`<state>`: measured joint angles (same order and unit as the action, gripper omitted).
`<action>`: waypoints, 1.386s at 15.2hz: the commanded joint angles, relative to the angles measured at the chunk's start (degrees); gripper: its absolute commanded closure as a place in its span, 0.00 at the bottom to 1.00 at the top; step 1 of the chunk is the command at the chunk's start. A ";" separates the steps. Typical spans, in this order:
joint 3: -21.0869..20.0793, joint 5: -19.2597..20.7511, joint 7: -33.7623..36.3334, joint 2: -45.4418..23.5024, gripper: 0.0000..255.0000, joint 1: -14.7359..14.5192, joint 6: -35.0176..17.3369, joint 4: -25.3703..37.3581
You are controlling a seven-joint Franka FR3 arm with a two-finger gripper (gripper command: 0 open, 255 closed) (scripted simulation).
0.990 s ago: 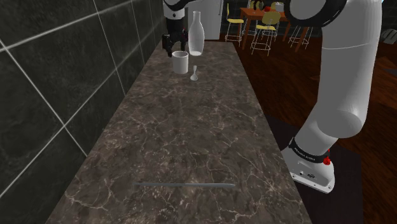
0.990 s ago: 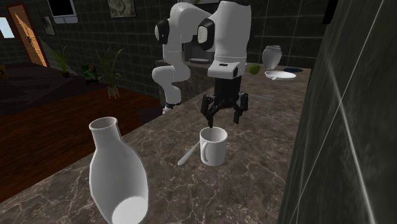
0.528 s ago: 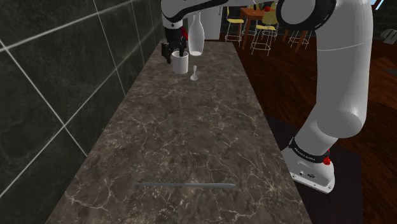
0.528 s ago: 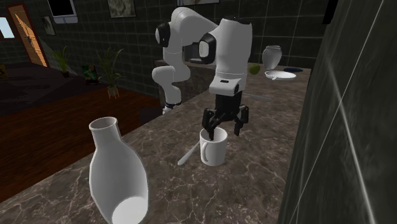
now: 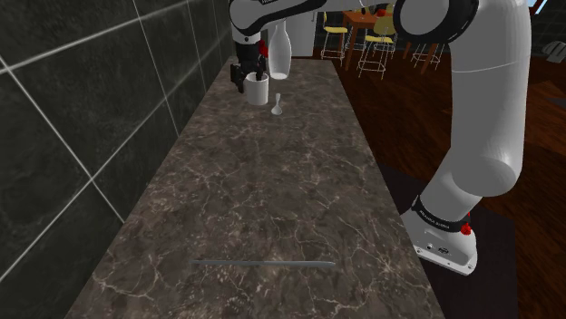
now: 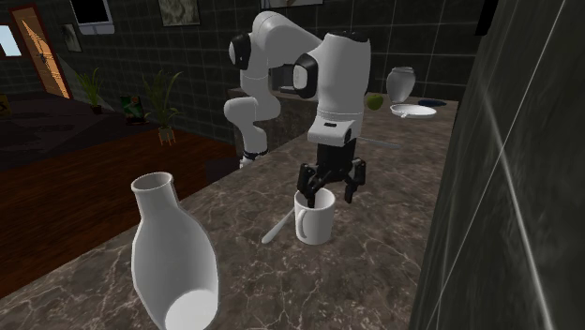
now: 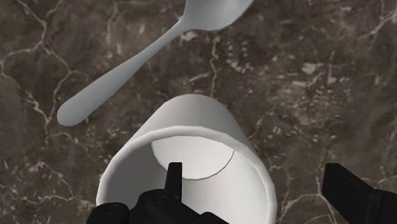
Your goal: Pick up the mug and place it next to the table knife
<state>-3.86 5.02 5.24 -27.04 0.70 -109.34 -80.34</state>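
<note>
A white mug (image 5: 258, 90) stands upright at the far end of the dark marble counter (image 5: 272, 181), its handle on the left in the second exterior view. My black gripper (image 6: 328, 191) is open and lowered over the mug's rim (image 7: 191, 111). One finger dips inside the mug and the other stands outside its wall, neither pressing on it. My gripper (image 7: 257, 178) straddles that wall. The thin grey table knife (image 5: 263, 263) lies flat across the counter near the front edge, far from the mug.
A white spoon (image 5: 278, 106) lies just beside the mug (image 7: 140, 63). A tall white vase (image 5: 279, 50) stands behind it (image 6: 173, 258). A dark tiled wall runs along the shoulder view's left. The counter drops off to the floor on the right.
The gripper has come down from above the mug onto its rim, one finger now inside. The mug, spoon and knife have not moved.
</note>
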 commanded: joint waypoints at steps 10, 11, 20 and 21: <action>0.00 0.00 0.00 0.00 1.00 0.00 -0.01 0.00; -0.01 -0.02 -0.05 0.10 1.00 -0.01 0.70 0.61; -0.06 -0.16 -0.45 0.31 1.00 -0.15 7.51 7.22; -0.07 -0.17 -0.50 0.25 1.00 -0.18 8.31 8.09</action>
<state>-3.93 4.86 4.80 -26.61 0.56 -102.04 -73.46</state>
